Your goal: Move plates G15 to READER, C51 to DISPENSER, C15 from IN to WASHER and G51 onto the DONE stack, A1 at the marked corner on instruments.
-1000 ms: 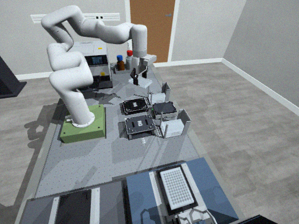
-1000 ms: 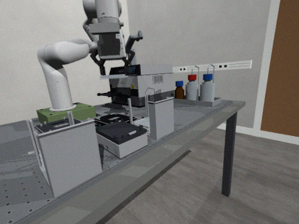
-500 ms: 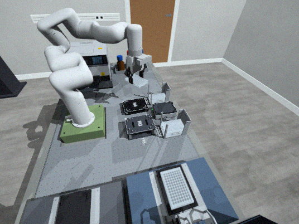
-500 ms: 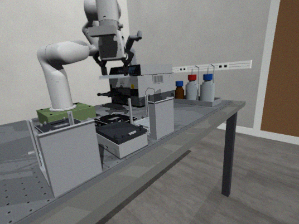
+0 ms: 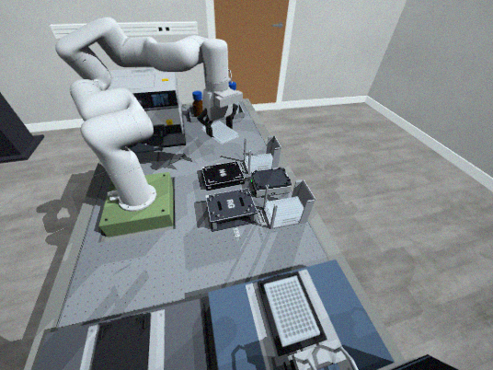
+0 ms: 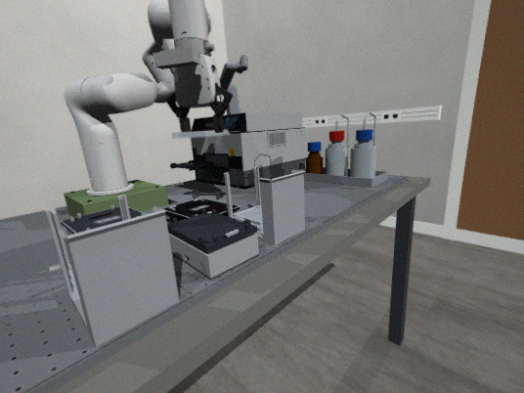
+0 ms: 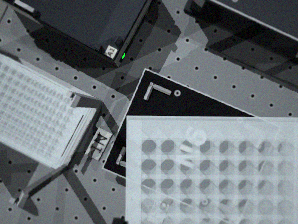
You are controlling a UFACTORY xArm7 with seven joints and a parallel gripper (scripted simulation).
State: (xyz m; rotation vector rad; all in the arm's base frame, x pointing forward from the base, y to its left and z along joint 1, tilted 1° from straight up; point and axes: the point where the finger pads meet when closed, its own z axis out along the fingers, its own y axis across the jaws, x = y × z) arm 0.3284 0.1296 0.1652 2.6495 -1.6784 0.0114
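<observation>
My gripper point(image 5: 220, 126) point(image 6: 200, 121) is shut on a clear well plate point(image 5: 224, 132) point(image 6: 192, 133) point(image 7: 210, 170) and holds it level, high above the deck at the far end. I cannot read its label. In the wrist view the black N6 nest point(image 7: 170, 100) point(image 5: 223, 178) lies below it. The dark shaker point(image 5: 271, 180) point(image 6: 212, 232) point(image 7: 85, 25) has a bare top. A white plate point(image 5: 291, 310) sits on the blue instrument point(image 5: 354, 308) at the front. The far rack point(image 5: 275, 147) point(image 6: 281, 205) holds a white plate point(image 5: 261, 162) point(image 7: 35, 115). The near rack point(image 5: 307, 195) point(image 6: 122, 264) holds stacked plates point(image 5: 285, 212).
The reader housing point(image 5: 156, 98) point(image 6: 254, 147) stands at the back left, with capped bottles point(image 5: 198, 98) point(image 6: 352, 156) beside it. The RG nest point(image 5: 230, 204) stands in front of N6. The arm's green base point(image 5: 138, 218) is at the left. A dark instrument point(image 5: 121, 341) stands front left.
</observation>
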